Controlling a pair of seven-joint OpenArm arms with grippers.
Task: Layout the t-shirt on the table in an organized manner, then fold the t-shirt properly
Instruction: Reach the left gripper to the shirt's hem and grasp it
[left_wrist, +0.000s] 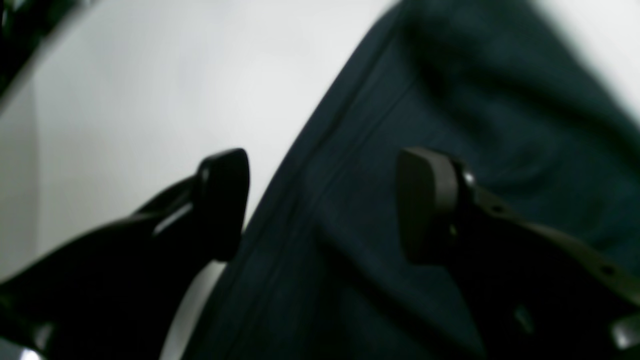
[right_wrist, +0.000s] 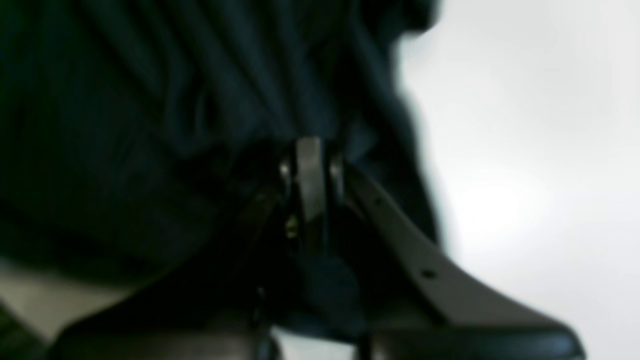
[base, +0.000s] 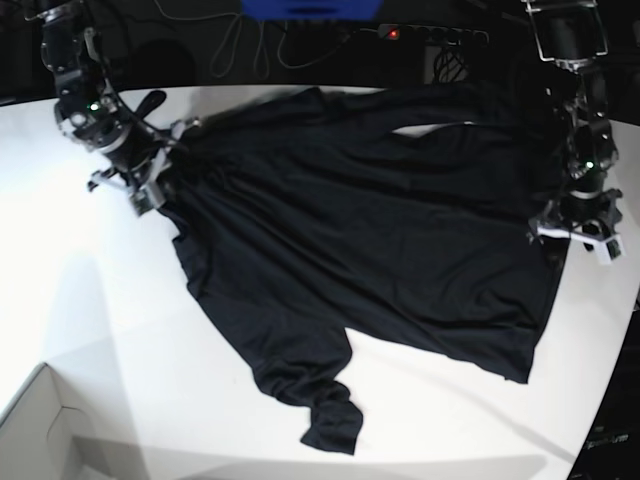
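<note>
Black t-shirt lies spread across the white bench. Right claw is clamped on its corner; left claw hovers apart, straddling the opposite hem.

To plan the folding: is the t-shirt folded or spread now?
Spread, not folded: the t-shirt lies mostly open on the table, with one sleeve bunched.
</note>
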